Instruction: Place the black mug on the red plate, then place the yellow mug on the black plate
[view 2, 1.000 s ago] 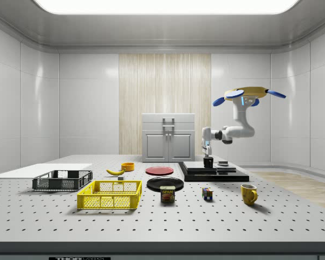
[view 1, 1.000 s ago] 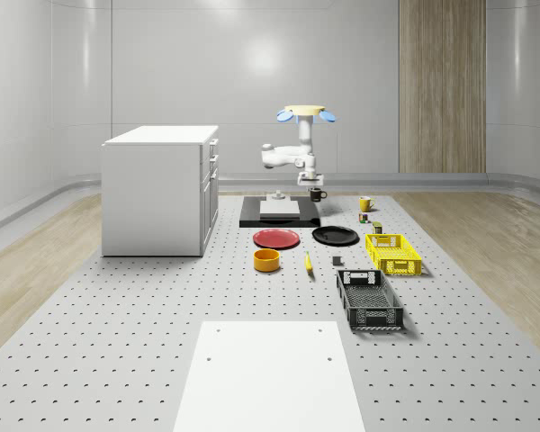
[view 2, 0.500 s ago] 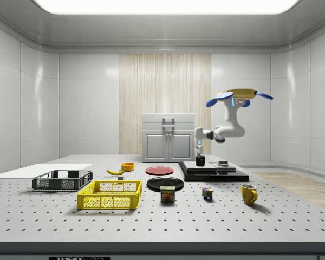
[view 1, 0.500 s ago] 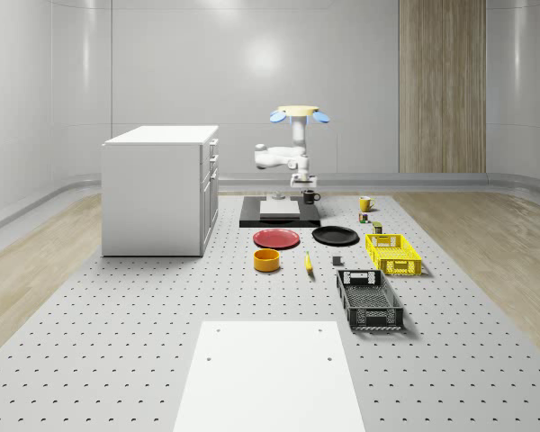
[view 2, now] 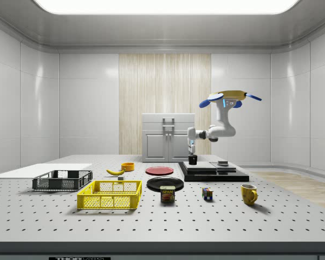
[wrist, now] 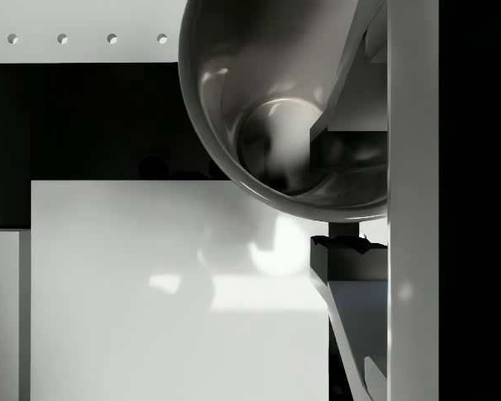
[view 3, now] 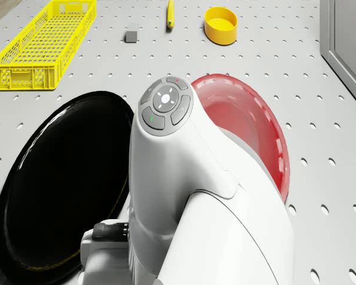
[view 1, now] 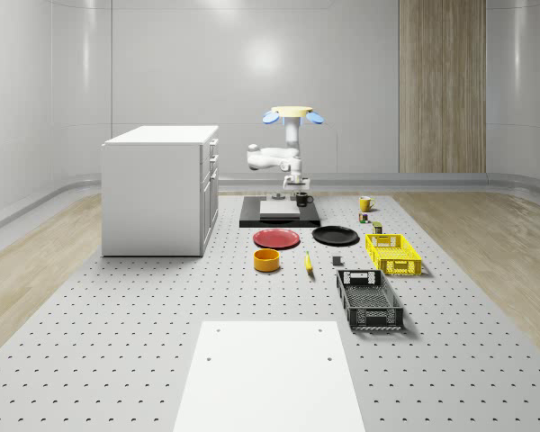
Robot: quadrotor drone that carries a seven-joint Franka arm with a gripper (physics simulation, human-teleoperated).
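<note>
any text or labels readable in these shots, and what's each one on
"SPAM": on the yellow label of the small can standing on the table in front of the black plate, side view.
A strip of lettering on the table's front edge, side view: too small to read.
Nothing else bears readable text.

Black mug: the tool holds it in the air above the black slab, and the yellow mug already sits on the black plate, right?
Not quite. In the whole-scene view the yellow mug stands on the perforated table, behind the round black plate. The tool does hold the black mug.
</note>
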